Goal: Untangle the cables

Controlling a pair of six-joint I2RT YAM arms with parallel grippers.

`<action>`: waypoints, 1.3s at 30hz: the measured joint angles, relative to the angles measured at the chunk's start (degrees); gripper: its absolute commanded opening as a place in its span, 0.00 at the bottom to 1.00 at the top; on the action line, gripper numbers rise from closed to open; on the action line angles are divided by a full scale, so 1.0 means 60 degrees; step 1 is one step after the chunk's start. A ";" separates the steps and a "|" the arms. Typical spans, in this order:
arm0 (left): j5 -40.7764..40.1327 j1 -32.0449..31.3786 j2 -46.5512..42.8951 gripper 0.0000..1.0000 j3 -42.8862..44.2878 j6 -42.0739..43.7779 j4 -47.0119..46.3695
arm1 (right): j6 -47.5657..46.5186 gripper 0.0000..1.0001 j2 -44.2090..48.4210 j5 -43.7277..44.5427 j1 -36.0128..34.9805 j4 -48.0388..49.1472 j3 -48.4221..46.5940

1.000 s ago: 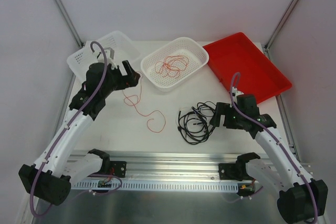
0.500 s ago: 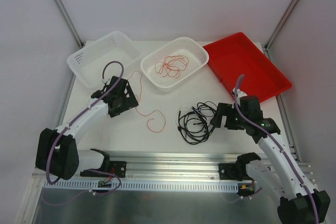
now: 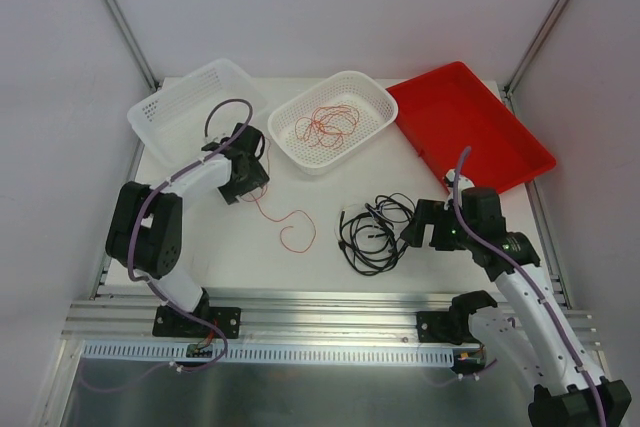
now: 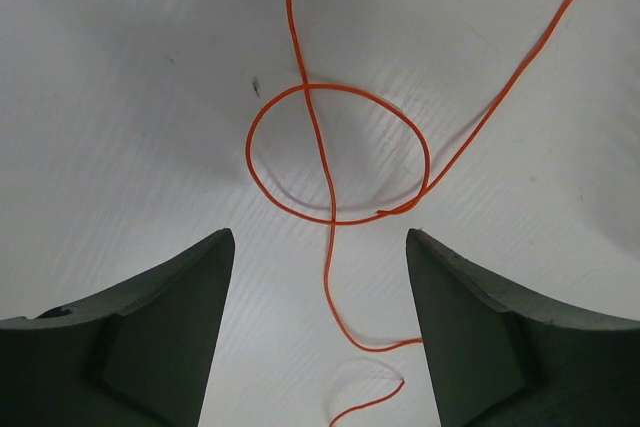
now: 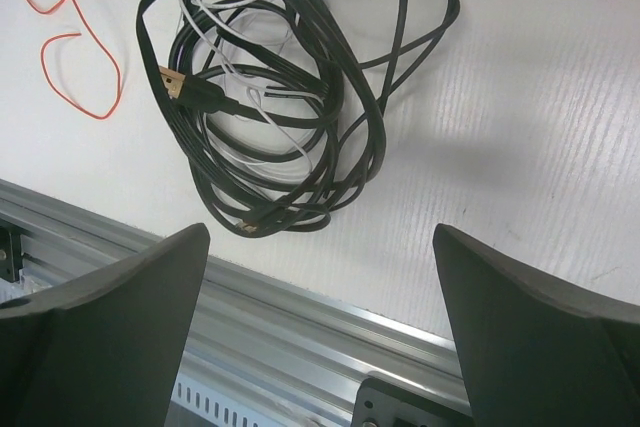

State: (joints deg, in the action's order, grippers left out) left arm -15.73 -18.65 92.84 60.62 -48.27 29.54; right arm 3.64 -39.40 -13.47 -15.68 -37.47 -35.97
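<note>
On the table, left of centre: one red-orange cable (image 3: 283, 219), lying loose, thrown into a single loop that crosses itself (image 4: 305, 90).
- Left gripper (image 4: 318, 237): hangs low over that loop, fingers parted, one strand running between them untouched; nothing grasped.
- Black cables (image 3: 372, 232): a coiled bundle with white strands mixed in, at table centre, gold-tipped plug showing (image 5: 172, 82).
- Right gripper (image 5: 315, 237): just beside the bundle, fingers spread wide, grasping nothing.
- Further red-orange cables (image 3: 325, 125): a tangle inside the middle white basket (image 3: 388, 112).
- Left white basket (image 3: 170, 112), red tray (image 3: 470, 127): no cables seen in either.

Step in hand, as judged: taking hold of the loose red-orange strand. Next move calls for closing squarely on that thin wire, then drawing it so the loop opens rather than tightens.
</note>
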 measured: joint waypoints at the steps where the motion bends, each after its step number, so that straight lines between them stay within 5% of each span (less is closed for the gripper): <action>1: -0.0004 0.0004 0.0142 0.69 0.0066 -0.0073 -0.0022 | -0.0011 1.00 0.0044 -0.0018 0.0000 -0.0007 0.0000; 15: -0.0244 0.0321 0.1402 0.50 0.0324 -0.0659 0.0018 | -0.0069 1.00 0.0390 -0.0127 0.0000 -0.0022 0.0051; 24: -0.0288 0.0372 0.1461 0.00 0.0317 -0.0743 -0.0007 | -0.0124 0.99 0.0474 -0.0127 0.0000 -0.0015 0.0106; 32: -0.0291 0.0372 0.0539 0.00 -0.0612 -0.0379 -0.0127 | -0.0124 0.99 0.0495 -0.0127 0.0004 -0.0018 0.0178; 39: -0.0397 0.0364 -0.2302 0.00 -0.0725 0.0401 0.0780 | -0.0127 1.00 0.0499 -0.0124 0.0000 -0.0018 0.0178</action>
State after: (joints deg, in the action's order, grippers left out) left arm -18.11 -16.47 79.02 56.27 -45.87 34.22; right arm 2.87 -36.40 -14.22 -15.68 -37.58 -34.89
